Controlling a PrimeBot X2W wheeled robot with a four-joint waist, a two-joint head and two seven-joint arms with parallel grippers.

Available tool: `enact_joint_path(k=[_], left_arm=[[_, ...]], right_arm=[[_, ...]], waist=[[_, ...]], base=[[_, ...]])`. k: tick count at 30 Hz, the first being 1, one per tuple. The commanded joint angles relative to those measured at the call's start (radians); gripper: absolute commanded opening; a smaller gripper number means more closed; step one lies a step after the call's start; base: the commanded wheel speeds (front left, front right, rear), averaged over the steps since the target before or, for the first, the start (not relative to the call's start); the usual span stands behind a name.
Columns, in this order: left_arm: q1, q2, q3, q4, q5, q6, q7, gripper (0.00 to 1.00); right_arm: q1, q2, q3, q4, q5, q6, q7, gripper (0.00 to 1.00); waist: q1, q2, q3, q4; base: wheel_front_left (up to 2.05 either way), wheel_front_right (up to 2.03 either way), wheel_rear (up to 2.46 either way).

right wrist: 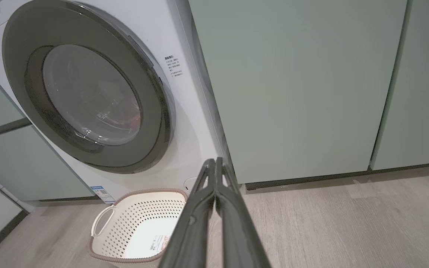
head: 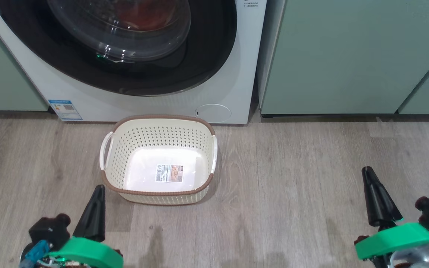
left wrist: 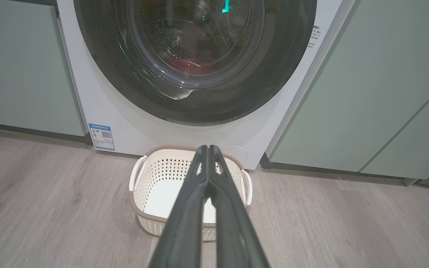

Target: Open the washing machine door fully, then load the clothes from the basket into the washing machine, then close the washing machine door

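The white washing machine (head: 233, 74) fills the top of the head view, and its round black-rimmed door (head: 214, 48) lies shut against its front. Red clothes (head: 143, 15) show through the domed glass, inside the drum; they appear again as a red patch (left wrist: 190, 65) in the left wrist view. On the wood floor just in front stands the cream basket (head: 132, 149) with a brown rim, holding nothing but a label on its bottom. My left gripper (head: 98, 188) is shut near the basket's front left corner. My right gripper (head: 366, 170) is shut, well right of the basket.
Pale green cabinets (head: 348, 56) flank the machine on both sides, with a dark kick gap under them. A blue sticker (head: 65, 109) and a round cap (head: 213, 112) sit low on the machine's front. Wood floor (head: 311, 167) stretches right of the basket.
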Motion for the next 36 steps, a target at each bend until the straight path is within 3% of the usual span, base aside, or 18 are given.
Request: enact_joint_path(k=[1, 36], left_arm=[[-0.04, 0.004, 0.013, -0.027, -0.03, -0.004, 0.007, 0.0], [-0.089, -0.008, 0.054, 0.02, -0.411, -0.019, 0.105, 0.0]], right_arm=[[-0.034, -0.01, 0.004, -0.025, 0.033, 0.0, 0.002, 0.0], [-0.095, -0.026, 0.015, 0.058, 0.424, 0.0, 0.052, 0.0]], waist=[[0.0, 0.0, -0.001, 0.0], [0.0, 0.0, -0.015, -0.011]], base=[[0.0, 0.0, 0.0], [0.0, 0.0, 0.0]])
